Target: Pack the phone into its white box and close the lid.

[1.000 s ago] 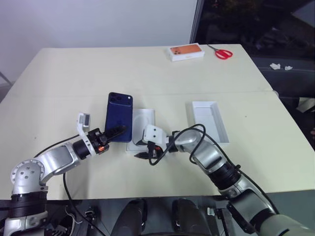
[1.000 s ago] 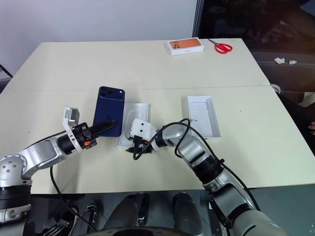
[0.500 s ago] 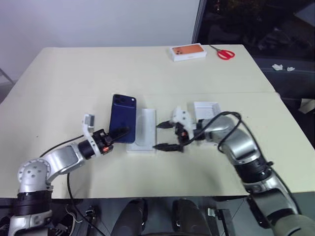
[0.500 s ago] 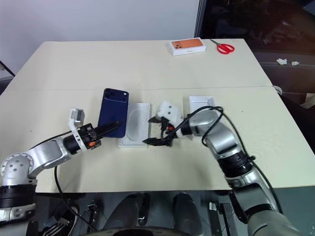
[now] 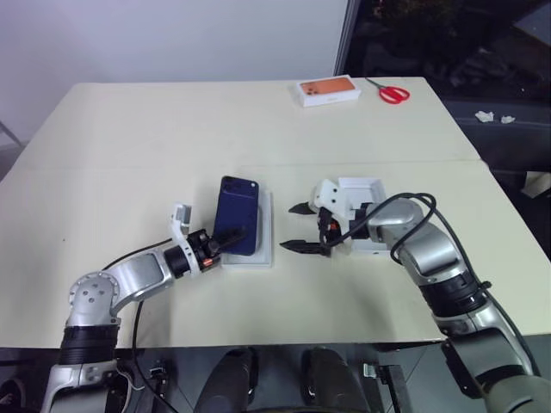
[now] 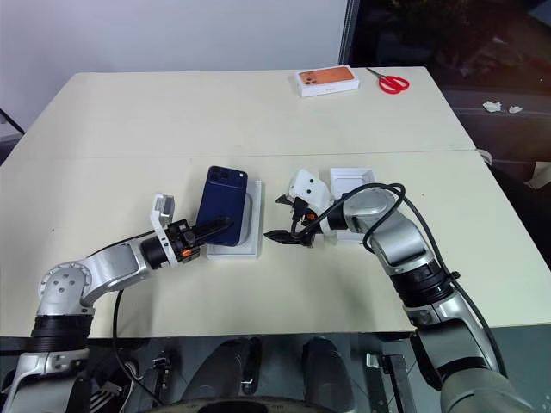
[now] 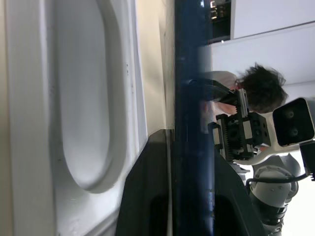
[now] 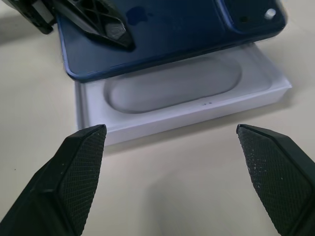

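The dark navy phone lies back-up and tilted over the left part of the white box, whose white insert has an oval recess. My left gripper is shut on the phone's near end, with one finger on the phone's back. My right gripper is open wide just right of the box, pointing at its long side, with nothing between its fingers. The lid lies hollow side up behind my right wrist, partly hidden by it.
An orange-printed box and red scissors lie at the far right of the table. Black cables loop around my right forearm. The table's front edge runs close below both arms.
My left gripper carried the phone to the right, over the white box. My right gripper left the box's near end, moved right and opened wide.
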`<state>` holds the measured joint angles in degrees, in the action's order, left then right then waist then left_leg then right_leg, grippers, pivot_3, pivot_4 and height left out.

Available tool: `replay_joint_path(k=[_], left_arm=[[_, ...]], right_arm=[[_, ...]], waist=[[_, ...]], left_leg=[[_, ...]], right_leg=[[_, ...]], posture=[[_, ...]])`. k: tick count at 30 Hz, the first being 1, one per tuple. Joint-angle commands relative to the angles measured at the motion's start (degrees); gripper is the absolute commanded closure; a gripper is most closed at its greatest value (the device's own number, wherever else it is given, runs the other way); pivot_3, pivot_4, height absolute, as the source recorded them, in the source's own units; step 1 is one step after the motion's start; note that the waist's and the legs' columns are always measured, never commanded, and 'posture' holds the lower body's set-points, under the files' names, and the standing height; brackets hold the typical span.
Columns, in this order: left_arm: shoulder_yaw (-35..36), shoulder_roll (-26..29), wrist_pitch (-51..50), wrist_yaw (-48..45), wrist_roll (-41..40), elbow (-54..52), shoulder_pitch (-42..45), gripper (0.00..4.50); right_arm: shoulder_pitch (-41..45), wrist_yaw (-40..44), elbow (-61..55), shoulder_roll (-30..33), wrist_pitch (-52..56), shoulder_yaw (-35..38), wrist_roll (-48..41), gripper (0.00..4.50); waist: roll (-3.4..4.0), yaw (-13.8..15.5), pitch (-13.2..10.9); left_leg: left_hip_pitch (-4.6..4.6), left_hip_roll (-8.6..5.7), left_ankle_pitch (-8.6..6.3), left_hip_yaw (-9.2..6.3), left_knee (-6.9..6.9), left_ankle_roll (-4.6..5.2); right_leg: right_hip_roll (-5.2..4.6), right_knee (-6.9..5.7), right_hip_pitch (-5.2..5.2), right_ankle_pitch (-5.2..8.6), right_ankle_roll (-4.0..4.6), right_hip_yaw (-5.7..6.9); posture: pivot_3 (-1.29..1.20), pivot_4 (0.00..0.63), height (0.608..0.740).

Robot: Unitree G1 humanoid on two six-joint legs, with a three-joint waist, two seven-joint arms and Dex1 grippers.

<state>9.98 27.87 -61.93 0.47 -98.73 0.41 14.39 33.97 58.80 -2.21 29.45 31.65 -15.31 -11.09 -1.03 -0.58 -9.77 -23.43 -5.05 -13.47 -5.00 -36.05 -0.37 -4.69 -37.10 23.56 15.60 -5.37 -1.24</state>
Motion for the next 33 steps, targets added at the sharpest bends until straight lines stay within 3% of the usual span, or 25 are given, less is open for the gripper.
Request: replay_joint_path(k=[1, 4, 33], left_arm=[[1.5, 0.3, -0.1, -1.0, -1.1, -1.0, 1.2, 1.87], [1.0, 0.6, -0.5, -1.0, -0.3, -2.0, 1.1, 0.43], [1.1, 10.0, -1.9, -0.2, -2.0, -11.8, -2.5, 0.43]], right_arm=[[0.3, -0.2, 0.1, 0.3, -1.5, 0.5, 0.2, 0.00], [0.9, -0.5, 0.7, -0.2, -1.7, 0.5, 0.3, 0.00], [1.7, -0.9, 3.5, -2.2, -5.1, -0.7, 2.3, 0.00]], waist=[[0.00, 0.0, 0.0], [0.00, 0.0, 0.0], [0.03, -0.2, 0.0]], left_leg=[[0.00, 0.00, 0.00, 0.00, 0.00, 0.00], [0.00, 0.00, 0.00, 0.00, 0.01, 0.00], [0.00, 0.01, 0.00, 0.01, 0.03, 0.00]], right_leg=[[0.00, 0.00, 0.00, 0.00, 0.00, 0.00], [0.00, 0.00, 0.01, 0.00, 0.00, 0.00], [0.01, -0.01, 0.03, 0.00, 0.00, -0.02]], posture=[[0.00, 0.150, 0.740], [0.00, 0.150, 0.740], [0.00, 0.150, 0.740]])
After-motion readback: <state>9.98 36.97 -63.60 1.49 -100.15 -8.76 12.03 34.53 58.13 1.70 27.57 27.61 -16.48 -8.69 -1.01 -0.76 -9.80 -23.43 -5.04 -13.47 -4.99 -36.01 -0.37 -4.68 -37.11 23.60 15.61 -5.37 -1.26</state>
